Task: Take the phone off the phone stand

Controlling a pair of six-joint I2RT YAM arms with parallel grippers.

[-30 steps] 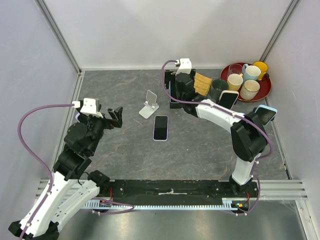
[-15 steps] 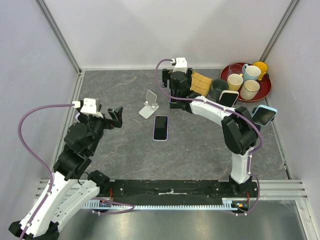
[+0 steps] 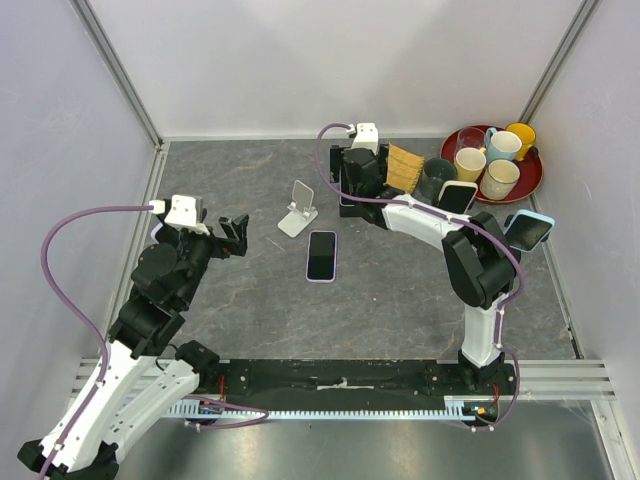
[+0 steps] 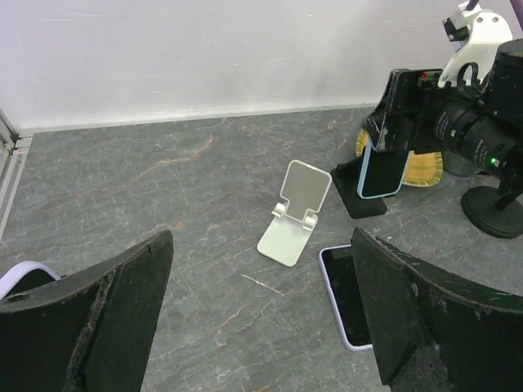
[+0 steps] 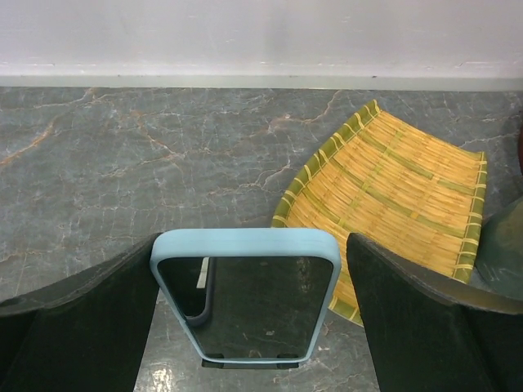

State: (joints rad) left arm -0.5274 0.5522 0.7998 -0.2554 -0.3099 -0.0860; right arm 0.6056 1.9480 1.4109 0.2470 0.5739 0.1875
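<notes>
Two sets of fingers stand wide apart over the grey, stone-patterned desk (image 3: 400,290). At the left of the overhead frame, the left fingers (image 3: 232,236) are spread and hold nothing, pointing toward the middle of the desk. To their right, near the centre, a white stand (image 3: 299,209) sits on the desk. Just below it in the frame a dark phone (image 3: 321,256) lies flat, screen up.

Further right, at upper centre, the right fingers (image 5: 425,327) are spread wide on either side of the blue-cased phone (image 5: 245,298). That phone leans upright in its black stand (image 4: 360,198). The inner finger edges sit just beside the sides of the case; whether they touch it cannot be told.

Right of the phone a yellow-green bamboo mat (image 5: 392,204) lies on the desk, with a dark green cup (image 3: 436,180) just beside it. Beyond the cup two more phones (image 3: 458,197) are propped up at an angle, one near the right arm's elbow. In the upper right corner a red tray (image 3: 535,185) carries several mugs (image 3: 499,179).
</notes>
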